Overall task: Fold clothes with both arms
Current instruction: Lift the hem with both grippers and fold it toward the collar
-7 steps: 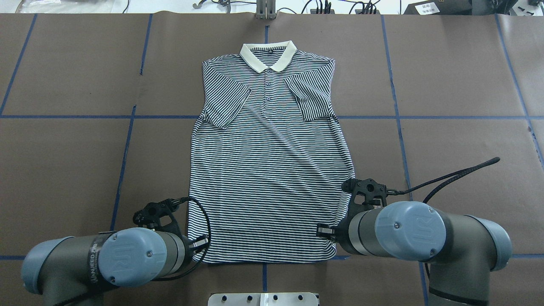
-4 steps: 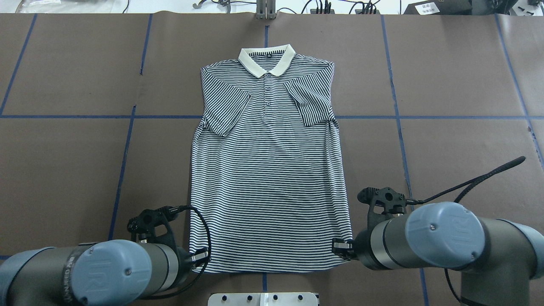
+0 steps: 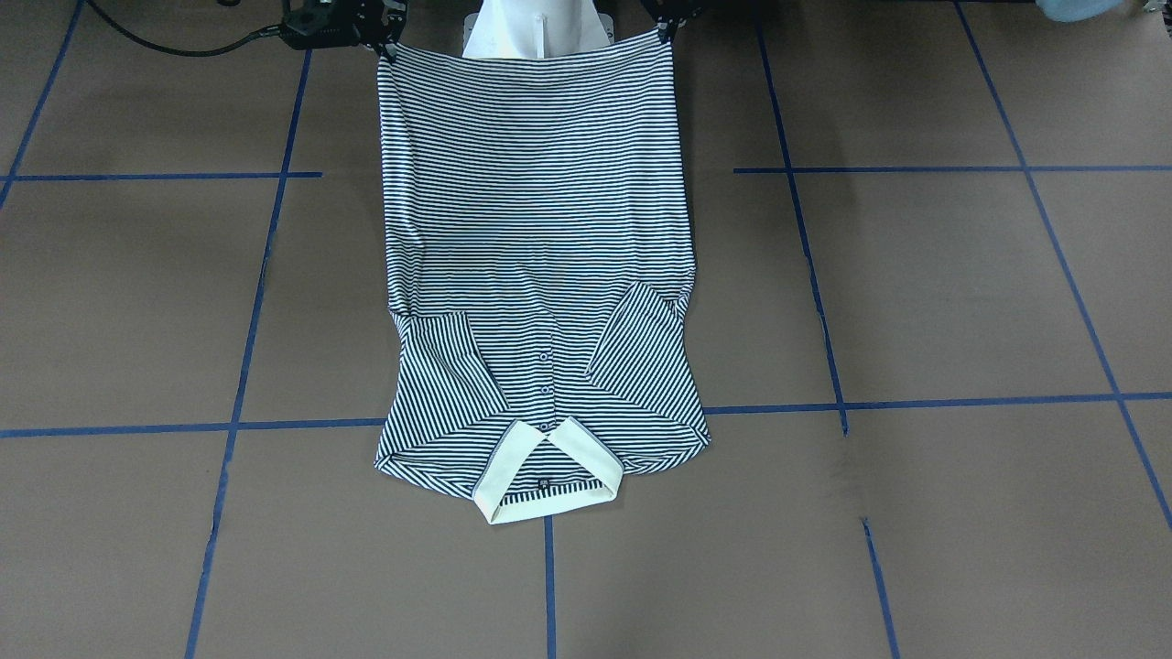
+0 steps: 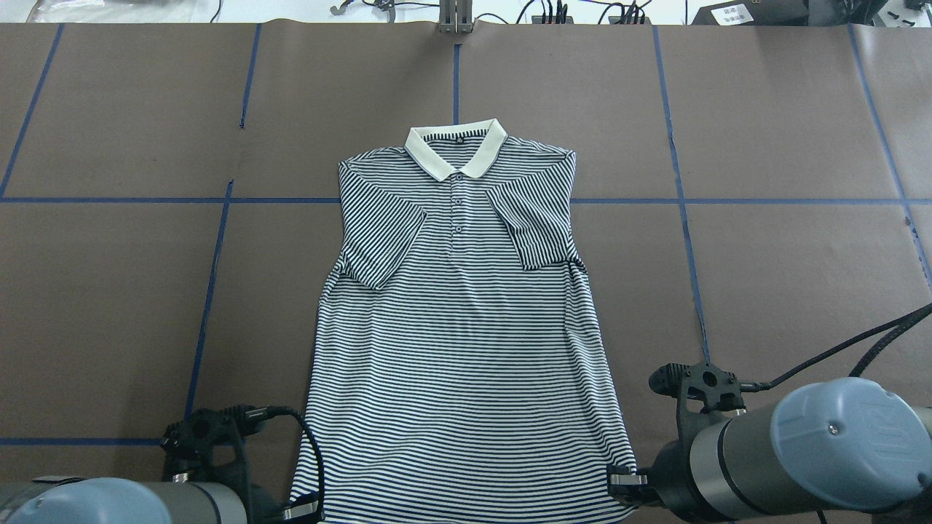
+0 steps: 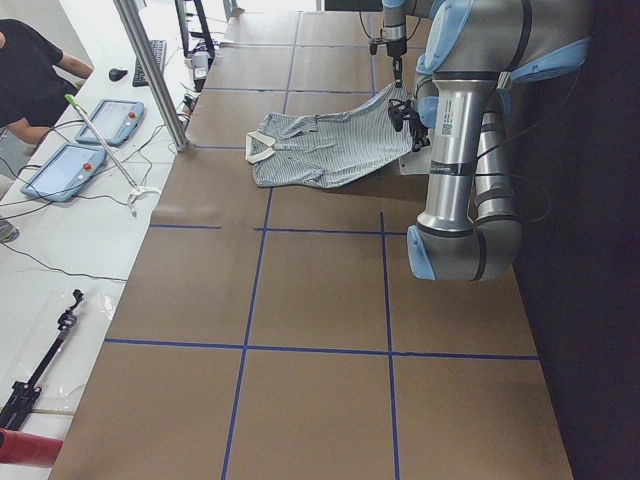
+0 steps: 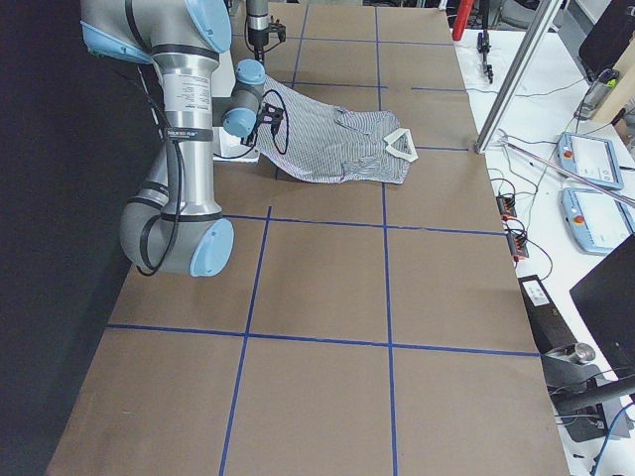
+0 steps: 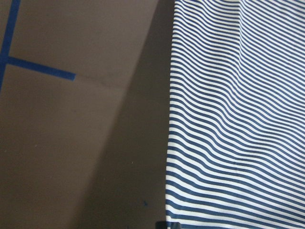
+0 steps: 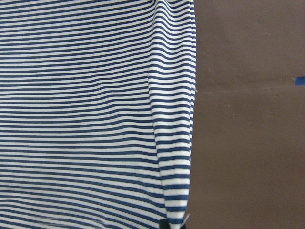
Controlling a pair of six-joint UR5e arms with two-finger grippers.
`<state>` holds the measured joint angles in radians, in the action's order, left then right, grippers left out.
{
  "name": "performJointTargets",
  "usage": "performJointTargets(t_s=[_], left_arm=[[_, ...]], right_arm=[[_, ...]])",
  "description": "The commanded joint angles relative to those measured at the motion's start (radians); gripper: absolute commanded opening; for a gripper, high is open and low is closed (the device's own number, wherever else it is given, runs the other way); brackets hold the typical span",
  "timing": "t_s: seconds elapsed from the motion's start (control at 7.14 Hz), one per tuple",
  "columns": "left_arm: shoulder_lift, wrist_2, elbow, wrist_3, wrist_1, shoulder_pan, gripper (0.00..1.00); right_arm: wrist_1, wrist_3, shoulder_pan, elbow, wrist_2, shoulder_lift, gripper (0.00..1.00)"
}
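The clothes are one navy-and-white striped polo shirt (image 4: 459,349), lying front up with its cream collar (image 4: 455,149) at the far end and both sleeves folded in over the chest. My left gripper (image 4: 300,511) is shut on the near left hem corner. My right gripper (image 4: 624,480) is shut on the near right hem corner. In the front-facing view the hem is stretched taut between the left gripper (image 3: 667,27) and the right gripper (image 3: 380,41). The side views show the hem end of the shirt (image 5: 330,150) raised off the table. Both wrist views show only striped cloth (image 7: 238,119) (image 8: 95,119) and brown table.
Blue tape lines (image 4: 211,276) grid the brown table. The white pedestal base (image 3: 536,32) stands behind the hem. A metal post (image 4: 455,18) is at the far edge. A side bench carries tablets (image 5: 60,170), with a person (image 5: 30,70) beside it.
Both grippers have drawn back toward the robot's base, dragging the shirt with them. The collar has slid nearer, down to the cross tape line, and the hem now hides the near metal plate.
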<state>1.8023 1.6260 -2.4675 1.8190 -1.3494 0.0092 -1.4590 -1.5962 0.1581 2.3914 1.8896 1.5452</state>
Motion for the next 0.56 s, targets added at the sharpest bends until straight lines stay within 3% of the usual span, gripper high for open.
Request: performJointTargets(t_s=[0.0,0.42], left_arm=[[0.035,0.005,0.022,-0.029,0.003,-0.018,0.00],[0.048,0.030,0.109,-0.287,0.001,-0.309,0.00]], right_arm=[[0.006,0.028,0.059,-0.036,-0.009,-0.042,0.00],[0.009,0.209,0.289,-0.176,-0.007,-0.171,0.00]])
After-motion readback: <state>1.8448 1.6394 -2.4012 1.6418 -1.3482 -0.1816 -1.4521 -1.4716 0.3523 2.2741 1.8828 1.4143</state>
